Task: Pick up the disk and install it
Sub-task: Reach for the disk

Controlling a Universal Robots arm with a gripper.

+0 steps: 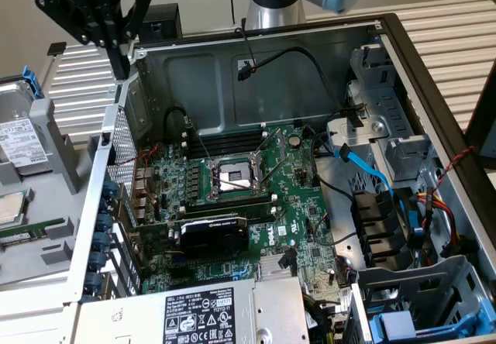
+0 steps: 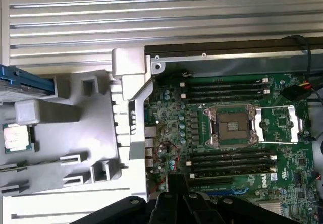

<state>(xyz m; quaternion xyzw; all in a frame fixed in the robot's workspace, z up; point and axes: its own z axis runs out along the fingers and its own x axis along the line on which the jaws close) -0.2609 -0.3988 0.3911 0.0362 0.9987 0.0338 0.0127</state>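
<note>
**Figure. Open computer chassis with parts holder; gripper unloaded.**

The chassis (image 1: 403,57) lies on its side with the cover off, so the motherboard (image 1: 256,204) and its bare CPU socket (image 1: 232,176) face upward and can be reached from above. The disk (image 1: 15,136) sits outside the chassis, slotted into a grey parts holder (image 1: 58,166) at the exterior view's left. Its white label faces outward and a blue carrier tab (image 1: 31,80) is uppermost. This seating probably holds the drive at a fixed, repeatable pose with its upper edge free for a grasp. A CPU chip (image 1: 8,208) and a memory stick (image 1: 31,233) occupy neighbouring recesses of the same holder.

The gripper (image 1: 122,67) hangs over the chassis corner nearest the holder. Its fingers are closed together with nothing between them, and it is near the disk but apart from it. The pick-up has not begun.

The exterior view supplies the likely destination: a metal drive cage (image 1: 384,139) at the exterior view's right, with a blue SATA cable (image 1: 364,166) trailing beside it. It also takes in the labelled power supply (image 1: 201,313) along the near edge.

The wrist view looks straight down past the gripper (image 2: 176,188). It gives the plan layout of the holder (image 2: 75,128), the disk (image 2: 22,80) seen edge-on as a blue strip, and the CPU chip (image 2: 17,135) in its recess. It shows that the holder abuts the chassis wall.
</note>
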